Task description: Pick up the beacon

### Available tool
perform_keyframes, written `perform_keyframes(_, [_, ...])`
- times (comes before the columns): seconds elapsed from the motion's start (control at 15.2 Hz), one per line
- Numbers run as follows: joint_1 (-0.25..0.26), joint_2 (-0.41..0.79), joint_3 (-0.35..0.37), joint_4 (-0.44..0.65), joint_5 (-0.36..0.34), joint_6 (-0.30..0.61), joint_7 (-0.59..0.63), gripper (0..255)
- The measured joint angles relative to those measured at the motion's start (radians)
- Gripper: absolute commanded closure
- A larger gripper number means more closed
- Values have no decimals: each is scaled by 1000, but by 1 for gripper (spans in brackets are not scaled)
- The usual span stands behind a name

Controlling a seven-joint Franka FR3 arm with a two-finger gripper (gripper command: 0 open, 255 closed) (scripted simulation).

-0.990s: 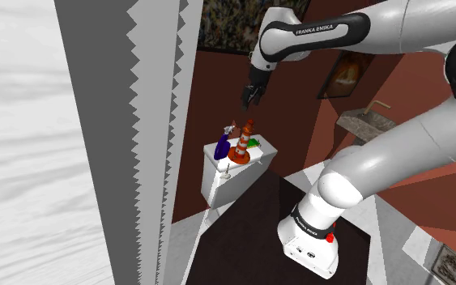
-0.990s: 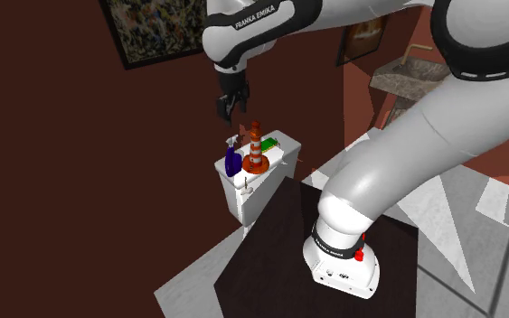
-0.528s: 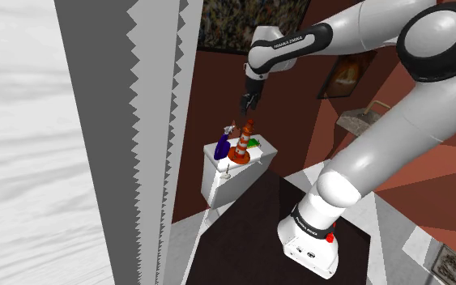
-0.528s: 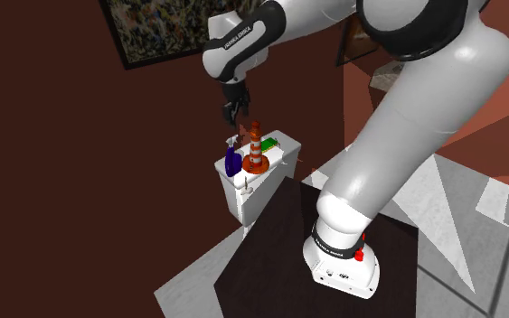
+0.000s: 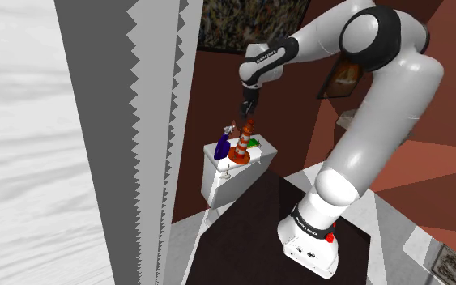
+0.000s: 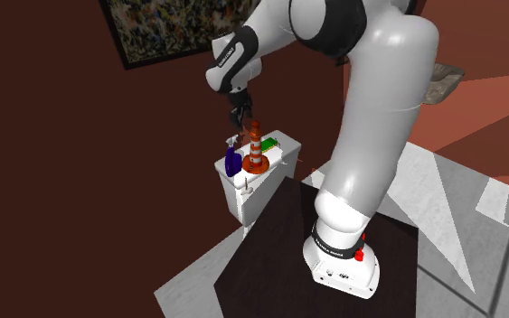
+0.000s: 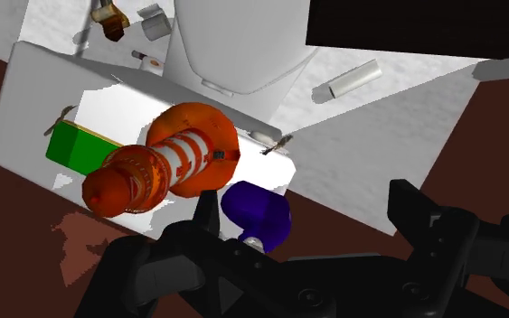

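The beacon [image 5: 241, 144], an orange tower with white bands, a wide round foot and a rounded orange cap, stands upright on the lid of a white toilet tank [image 5: 218, 182]. A blue bottle [image 5: 222, 148] is just beside it and a small green block [image 5: 253, 142] sits at its far side. The gripper [image 5: 245, 111] hangs above the beacon's cap, not touching it. In the wrist view its two black fingers stand apart with nothing between them, and the beacon [image 7: 157, 172] lies off to one side of the gap [image 7: 306, 199], not centred in it. The beacon looks rigid and light, probably smooth, so it could slip if squeezed on the rounded cap or the sloping foot. The banded shaft under the cap seems the best place to take hold, with the fingers closing on it from opposite sides. The blue bottle [image 7: 257, 210] is close enough that a finger coming down on that side might knock it over.
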Motion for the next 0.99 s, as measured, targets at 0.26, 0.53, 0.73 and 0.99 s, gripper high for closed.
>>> perform_keyframes(0.26, [-23, 153, -9, 108, 0, 28, -46, 0])
perform_keyframes(0.53, [-63, 306, -18, 236, 0, 41, -104, 0])
perform_keyframes(0.73, [-93, 421, -21, 346, 0, 40, -141, 0])
perform_keyframes(0.99, [-129, 574, -21, 509, -3, 27, -179, 0])
